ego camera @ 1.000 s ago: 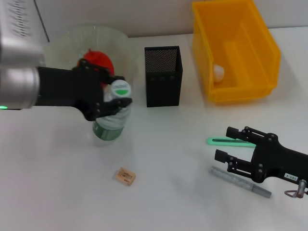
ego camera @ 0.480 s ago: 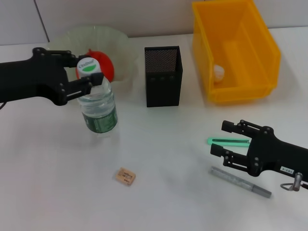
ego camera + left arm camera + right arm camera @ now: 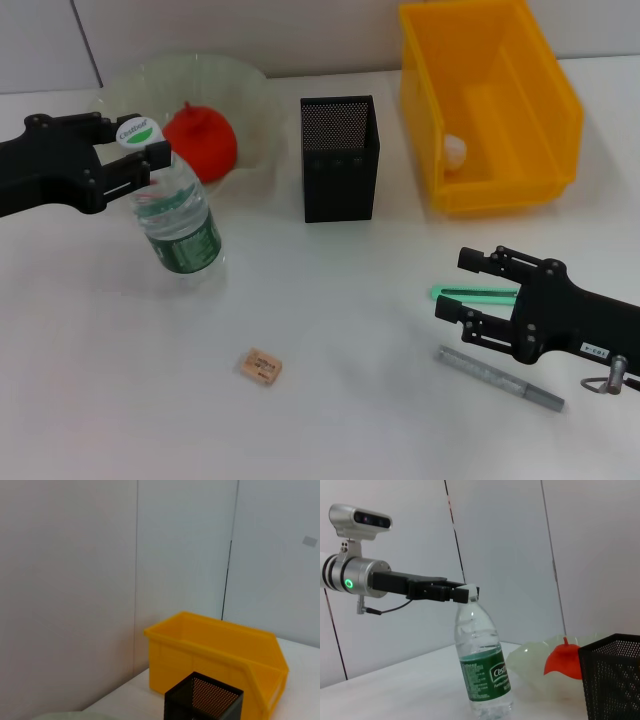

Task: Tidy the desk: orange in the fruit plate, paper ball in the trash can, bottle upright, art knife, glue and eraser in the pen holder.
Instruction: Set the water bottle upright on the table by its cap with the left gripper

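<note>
Head view: white worktop (image 3: 330, 300) w/ pale grey wall panels behind, dark vertical seams between panels. Left hand (image 3: 120, 170), black, at worktop's left side, fingers closed on either side of the cap of a clear water bottle (image 3: 172, 215); bottle stands upright w/ green label, cap betw. the fingers, which hold it. Right wrist view shows same bottle upright on worktop, left hand at its neck. Behind bottle, translucent fruit plate (image 3: 245, 95) holding a red-orange fruit, the orange (image 3: 200, 143). Black mesh pen holder (image 3: 339, 158) mid-worktop, just right of plate. Yellow bin, the trash can (image 3: 490, 105), far right rear, w/ a white paper ball (image 3: 455, 150) inside. Right hand (image 3: 480, 295) low over worktop front right, fingers wide apart, holding nothing. Green art knife (image 3: 475, 293) lies flat betw. its fingers. Grey glue stick (image 3: 500, 379) lies just in front of that hand. Small tan eraser (image 3: 261, 366) lies alone near front centre, well apart from everything else.
</note>
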Tool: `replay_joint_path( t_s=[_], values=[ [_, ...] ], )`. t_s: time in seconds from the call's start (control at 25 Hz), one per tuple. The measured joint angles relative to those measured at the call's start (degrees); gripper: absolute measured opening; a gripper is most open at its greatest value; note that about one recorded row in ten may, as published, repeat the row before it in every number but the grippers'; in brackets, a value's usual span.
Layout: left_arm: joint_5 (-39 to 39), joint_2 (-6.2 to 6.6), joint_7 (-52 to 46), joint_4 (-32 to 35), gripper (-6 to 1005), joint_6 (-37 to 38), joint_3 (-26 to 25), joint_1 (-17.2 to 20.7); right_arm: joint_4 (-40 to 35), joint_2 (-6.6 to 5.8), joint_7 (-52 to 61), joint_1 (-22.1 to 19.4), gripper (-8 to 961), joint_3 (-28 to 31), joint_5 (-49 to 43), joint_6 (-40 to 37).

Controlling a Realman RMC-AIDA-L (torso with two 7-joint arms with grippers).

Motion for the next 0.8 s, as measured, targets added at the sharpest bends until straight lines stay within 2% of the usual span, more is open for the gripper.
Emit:
replay_joint_path(
  t_s=[0.8],
  values=[
    [0.47, 0.0, 4.96, -2.37, 431, -4.33, 3.17, -0.55, 0.09, 0.09, 0.0, 0.1, 706, 0.0, -0.13, 0.36]
  ],
)
